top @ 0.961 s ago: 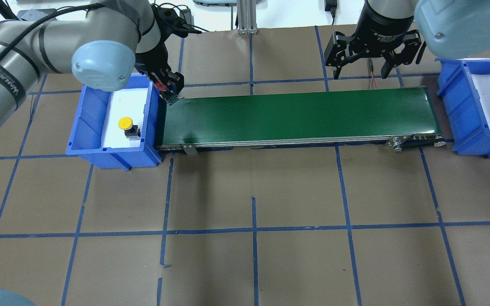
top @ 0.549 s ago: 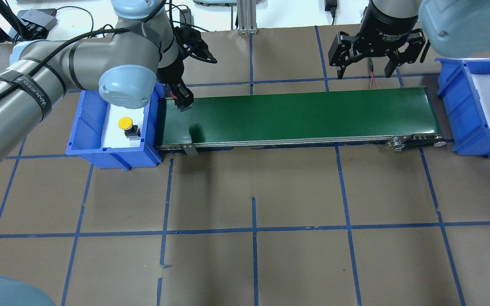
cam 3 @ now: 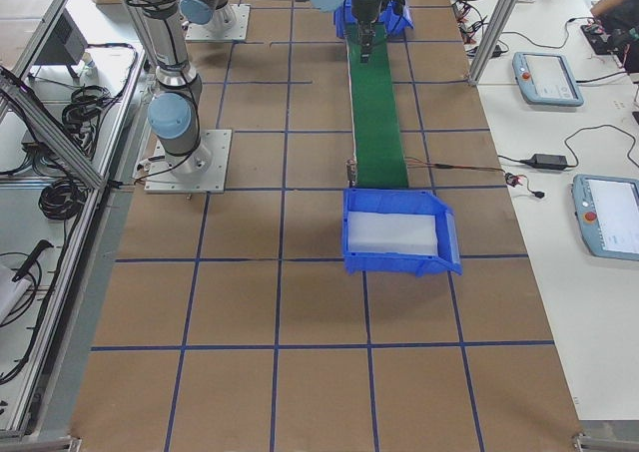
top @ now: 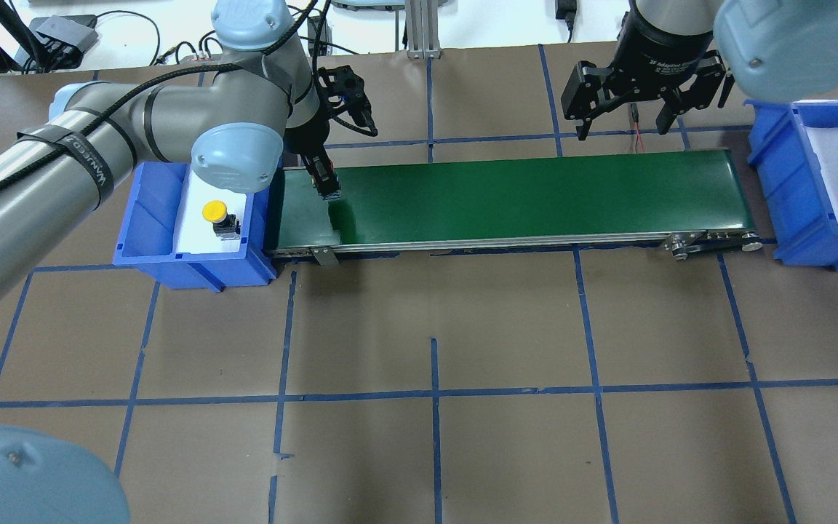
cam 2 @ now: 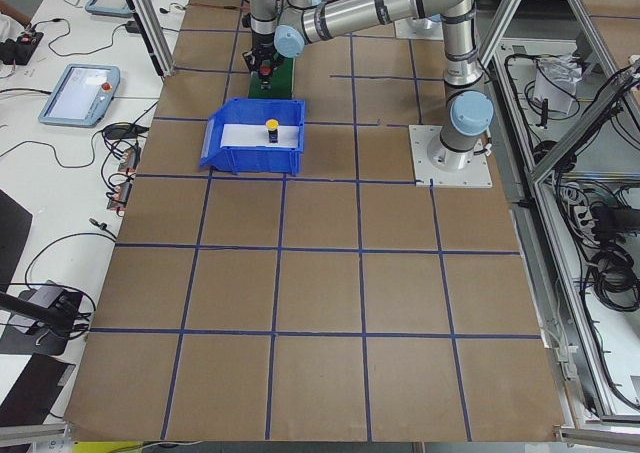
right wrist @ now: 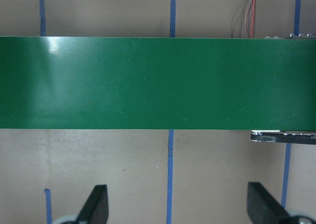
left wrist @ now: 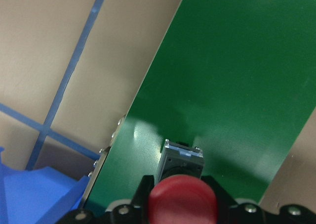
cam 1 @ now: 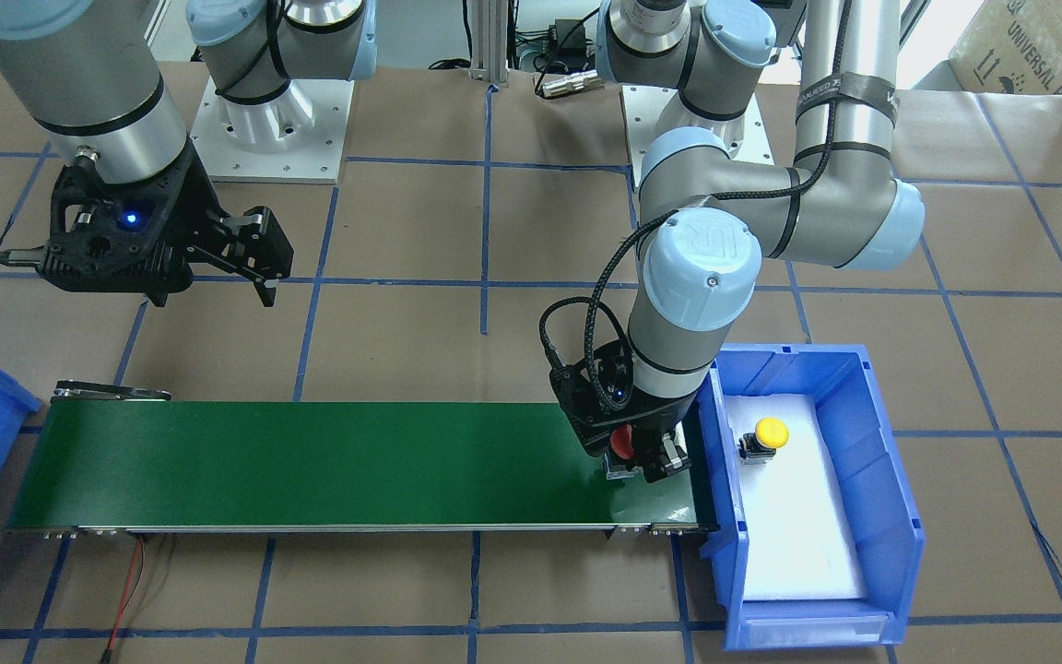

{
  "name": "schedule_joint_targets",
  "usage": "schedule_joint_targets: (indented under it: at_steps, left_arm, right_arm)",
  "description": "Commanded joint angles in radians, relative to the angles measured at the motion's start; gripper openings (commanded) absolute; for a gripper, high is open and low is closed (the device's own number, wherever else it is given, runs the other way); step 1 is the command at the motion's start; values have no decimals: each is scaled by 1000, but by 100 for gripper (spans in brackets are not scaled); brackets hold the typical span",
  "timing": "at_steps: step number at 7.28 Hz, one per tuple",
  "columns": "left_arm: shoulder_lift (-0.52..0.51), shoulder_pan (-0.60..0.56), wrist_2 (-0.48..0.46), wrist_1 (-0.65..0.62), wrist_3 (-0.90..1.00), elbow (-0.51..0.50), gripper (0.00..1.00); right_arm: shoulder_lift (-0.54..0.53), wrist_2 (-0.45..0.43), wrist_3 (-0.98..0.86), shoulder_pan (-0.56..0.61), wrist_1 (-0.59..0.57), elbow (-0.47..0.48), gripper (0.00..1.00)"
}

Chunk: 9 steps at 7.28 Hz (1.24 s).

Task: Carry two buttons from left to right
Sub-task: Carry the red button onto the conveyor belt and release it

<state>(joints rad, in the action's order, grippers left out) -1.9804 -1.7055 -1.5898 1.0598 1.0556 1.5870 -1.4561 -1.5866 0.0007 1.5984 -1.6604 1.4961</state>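
Note:
The red button is held cap-up in my left gripper, which is shut on it over the left end of the green conveyor belt. In the left wrist view the red cap sits between the fingers, with its grey switch body pointing at the belt. I cannot tell whether the body touches the belt. The yellow button lies in the left blue bin. My right gripper hangs open and empty beyond the belt's far edge, near its right end.
A second blue bin with a white liner stands just past the belt's right end. Red and black wires trail from the belt at that end. Brown paper with a blue tape grid covers the table.
My left gripper has carried the red button rightward, from the bin's far right corner to a spot over the belt's left end. The right gripper has hardly moved.

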Motion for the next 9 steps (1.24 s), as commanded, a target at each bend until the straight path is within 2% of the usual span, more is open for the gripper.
schedule_joint_targets:
  at_steps: [1,2,5,6,8,9]
  left_arm:
    - [-9,0,25,2,17,13,59]
    - [-32,-2,40,-1,6,11,100]
    - [26,1,31,21,-34,-22,100]
    - [47,13,22,113,-81,-63,100]
    - [54,125,-1,129,-239,-96,100]
    - [69,168,-2,129,-329,-70,100]
  right_arm:
    - [0,0,2,6,-2,-2,100]
    - [8,0,1,8,-5,-8,100]
    - [11,-1,-43,5,-5,-7,100]
    - [10,-3,-66,5,-4,-7,100]
    - [13,-4,-131,-5,-9,1,100]
    - [17,-1,-171,-35,-10,1,100]
